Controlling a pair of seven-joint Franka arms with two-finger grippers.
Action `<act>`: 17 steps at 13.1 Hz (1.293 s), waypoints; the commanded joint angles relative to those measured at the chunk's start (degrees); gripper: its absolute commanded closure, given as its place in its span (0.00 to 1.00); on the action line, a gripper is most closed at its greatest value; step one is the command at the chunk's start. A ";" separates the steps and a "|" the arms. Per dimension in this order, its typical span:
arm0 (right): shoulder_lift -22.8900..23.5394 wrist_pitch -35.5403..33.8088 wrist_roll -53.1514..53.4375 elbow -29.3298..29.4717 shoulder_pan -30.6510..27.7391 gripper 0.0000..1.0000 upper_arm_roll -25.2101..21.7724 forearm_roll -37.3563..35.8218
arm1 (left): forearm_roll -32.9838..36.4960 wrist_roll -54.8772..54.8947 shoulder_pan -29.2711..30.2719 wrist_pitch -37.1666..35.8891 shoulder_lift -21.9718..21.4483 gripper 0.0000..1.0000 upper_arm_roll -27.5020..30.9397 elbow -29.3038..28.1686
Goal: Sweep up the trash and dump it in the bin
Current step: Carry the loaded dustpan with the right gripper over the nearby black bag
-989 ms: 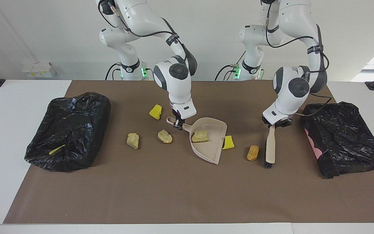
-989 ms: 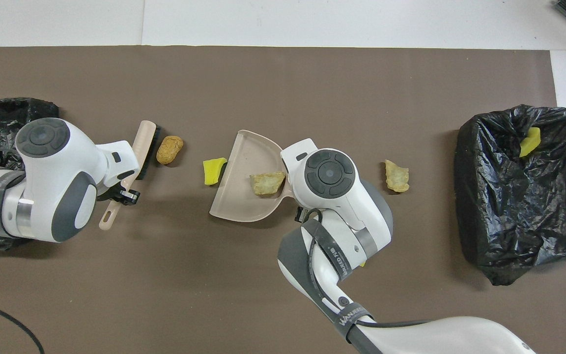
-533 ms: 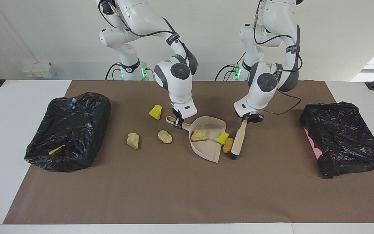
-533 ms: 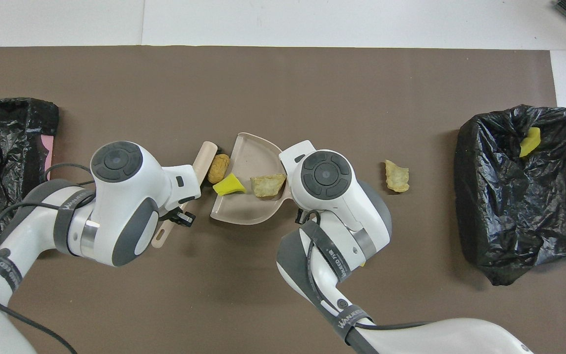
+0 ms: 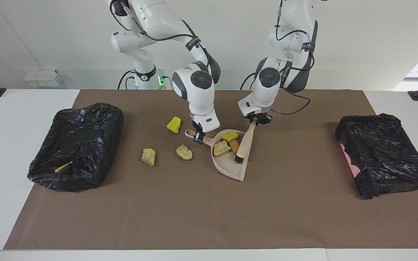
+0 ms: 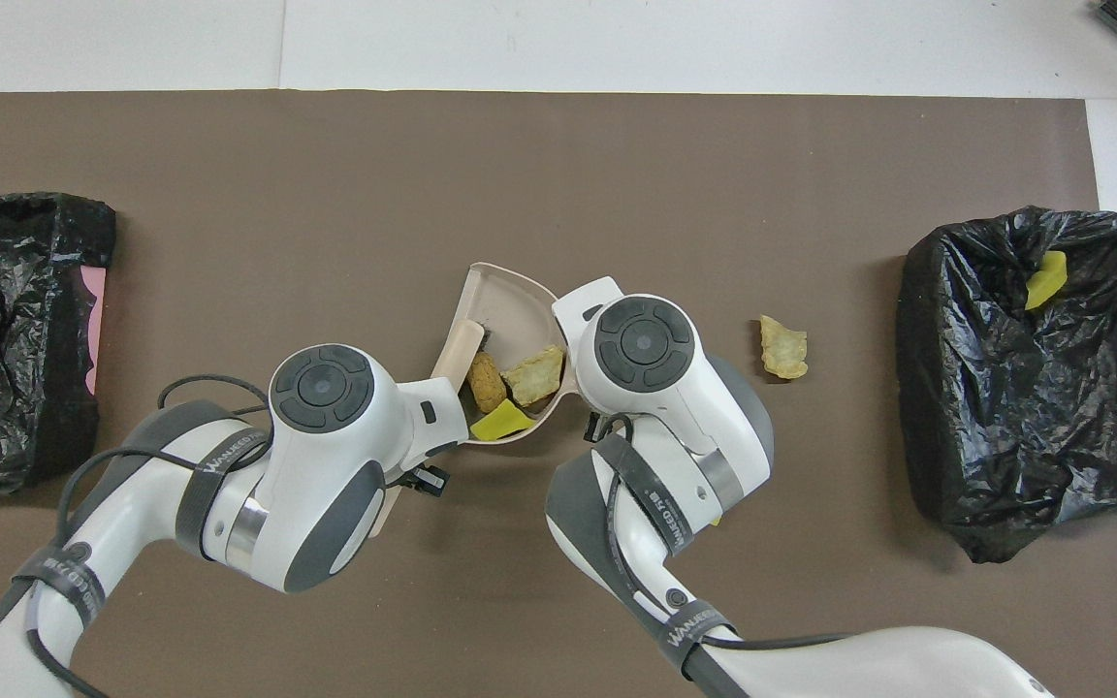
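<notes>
The brown mat [image 5: 209,214] fills most of the facing view, its whole lower half bare. At mid-left, a crinkled black bin bag [image 5: 76,145] holds a yellow scrap [image 5: 63,167]; at mid-right sits a second black bag [image 5: 383,154] with pink showing at its edge. In the centre lies the smooth beige dustpan [image 5: 230,168], holding three pieces of trash: a yellow sponge bit [image 5: 229,136], a pale stone-like chunk [image 5: 221,148] and an orange-brown bread-like piece [image 5: 234,146]. The right gripper [image 5: 198,137] is pinched on the dustpan's handle. The left gripper [image 5: 259,120] is clamped on the beige brush [image 5: 244,144], whose dark bristles rest inside the pan beside the bread-like piece. Left of the pan, on open mat: another yellow sponge bit [image 5: 173,124] above two beige chunks [image 5: 184,152] [image 5: 148,157].
</notes>
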 commanded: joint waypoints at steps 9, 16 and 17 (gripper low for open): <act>-8.21 -3.52 -17.01 -0.14 -6.27 1.00 0.47 6.56 | -0.69 -29.12 -1.83 -2.05 -1.27 1.00 0.58 0.18; -12.87 -20.74 -39.24 6.01 -20.23 1.00 -0.06 10.71 | -3.22 -40.75 -15.89 5.33 -9.17 1.00 0.31 -11.15; -13.31 -22.50 -43.02 6.19 -22.96 1.00 -0.15 10.62 | -4.81 -42.51 -18.18 6.03 -10.14 1.00 0.40 -12.38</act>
